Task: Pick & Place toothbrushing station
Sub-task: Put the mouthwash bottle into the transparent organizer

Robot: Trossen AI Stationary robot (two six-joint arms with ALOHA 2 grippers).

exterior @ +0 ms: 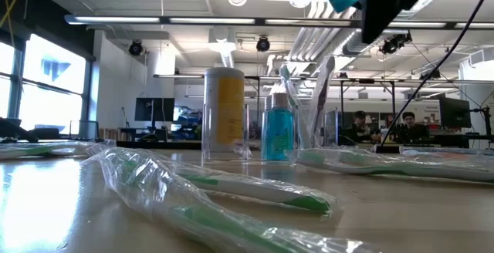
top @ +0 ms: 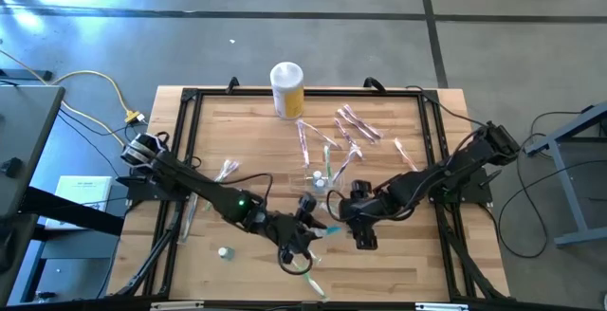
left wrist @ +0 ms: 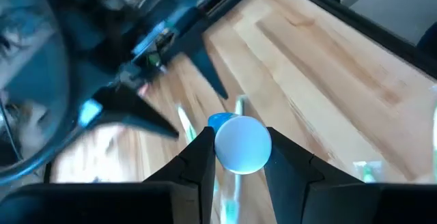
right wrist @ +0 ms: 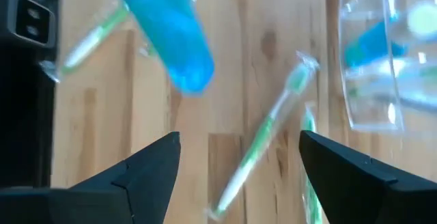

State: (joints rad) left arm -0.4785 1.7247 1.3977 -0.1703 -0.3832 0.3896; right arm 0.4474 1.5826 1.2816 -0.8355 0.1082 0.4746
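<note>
Two hands: the left hand (left wrist: 235, 157) grips one blue bottle (left wrist: 240, 142), the right hand (right wrist: 239, 157) gapes beside one toothbrushing station (top: 321, 176).

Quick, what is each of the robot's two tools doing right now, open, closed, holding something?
Left tool: shut on a small blue bottle with a white cap, near the table's front.
Right tool: open, empty, beside it.

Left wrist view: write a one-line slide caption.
Left gripper fingers clamp a blue bottle by its white cap above the wooden table.
</note>
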